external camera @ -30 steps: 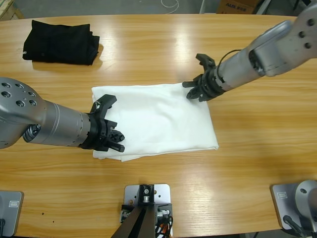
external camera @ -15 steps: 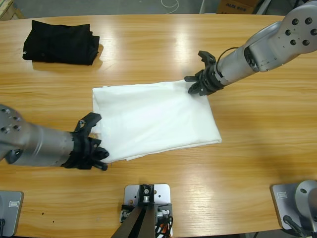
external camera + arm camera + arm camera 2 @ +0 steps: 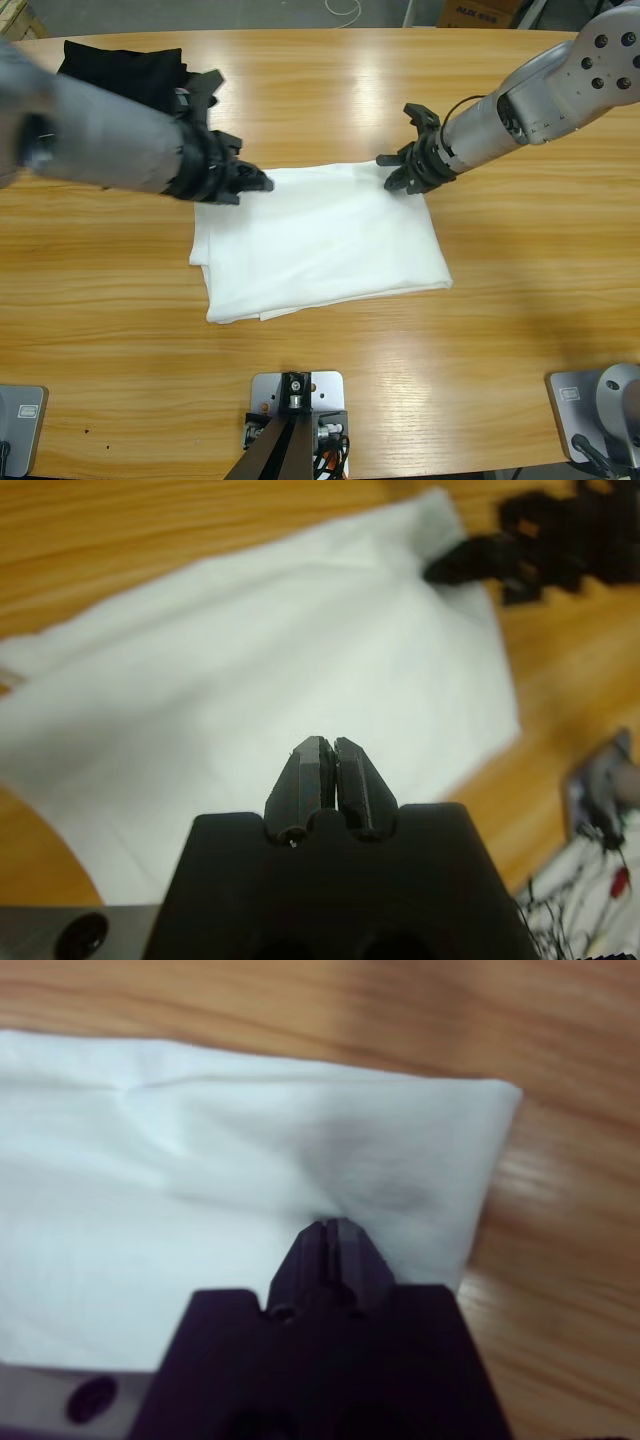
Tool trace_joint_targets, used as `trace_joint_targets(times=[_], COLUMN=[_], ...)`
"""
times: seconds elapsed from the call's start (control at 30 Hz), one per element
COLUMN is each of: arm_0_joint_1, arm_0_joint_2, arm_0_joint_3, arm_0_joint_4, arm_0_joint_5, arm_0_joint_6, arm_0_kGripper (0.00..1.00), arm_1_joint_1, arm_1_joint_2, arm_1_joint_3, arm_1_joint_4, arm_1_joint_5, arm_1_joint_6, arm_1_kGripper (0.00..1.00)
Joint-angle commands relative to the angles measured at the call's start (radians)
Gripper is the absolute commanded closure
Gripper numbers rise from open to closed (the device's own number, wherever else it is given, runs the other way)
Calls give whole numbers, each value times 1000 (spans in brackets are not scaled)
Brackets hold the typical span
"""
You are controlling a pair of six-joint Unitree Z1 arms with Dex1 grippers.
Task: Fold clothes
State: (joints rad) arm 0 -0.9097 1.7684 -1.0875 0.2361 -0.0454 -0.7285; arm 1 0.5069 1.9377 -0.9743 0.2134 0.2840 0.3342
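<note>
- White cotton fills the near middle of the wooden table (image 3: 330,400): the T-shirt (image 3: 320,245) lies flat as a folded rectangle, its near edge towards the camera post, its layers slightly uneven at the near left corner.
- At the shirt's far left corner sits the left gripper (image 3: 245,180). In the left wrist view its jaws are pressed together with nothing visible between them, hovering above the cloth (image 3: 250,670).
- At the far right corner the right gripper (image 3: 400,180) rests on the fabric. In the right wrist view its jaws are closed, tips at the cloth (image 3: 200,1190) near the corner; whether they pinch any fabric, I cannot tell.
- Beyond the left arm, at the far left of the table, a black folded garment (image 3: 120,70) lies partly hidden behind that arm.
- Risk: if the right gripper drags with its tips on the cloth, the top layer could slide and spoil the fold.
- Risk: the left gripper, closed above the shirt, would likely need to open before any grasp; lowering shut may only push and wrinkle the corner.
- Risk: the left arm passes close over the black garment and could nudge it.
- Change: half a second ago the left gripper was at the shirt's near left corner; it is now at the far left one. The right gripper is almost where it was, and the shirt has barely shifted.
</note>
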Motion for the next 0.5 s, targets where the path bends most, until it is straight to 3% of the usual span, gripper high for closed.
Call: trace_joint_targets(times=[0.03,0.27,0.5], arm_0_joint_1=[73,196,228], arm_0_joint_2=[171,160,172], arm_0_joint_3=[14,84,180], arm_0_joint_4=[-4,-7,-52], arm_0_joint_5=[26,50,70], arm_0_joint_6=[-17,-8,-5], arm_0_kGripper=[1000,1000,1000], arm_1_joint_1=[19,19,19], arm_1_joint_2=[-19,-22,-23], arm_1_joint_3=[45,47,49], arm_1_joint_4=[34,47,55], arm_1_joint_5=[-17,-17,-22], arm_1_joint_6=[-4,-10,-14], arm_1_kGripper=[1000,1000,1000])
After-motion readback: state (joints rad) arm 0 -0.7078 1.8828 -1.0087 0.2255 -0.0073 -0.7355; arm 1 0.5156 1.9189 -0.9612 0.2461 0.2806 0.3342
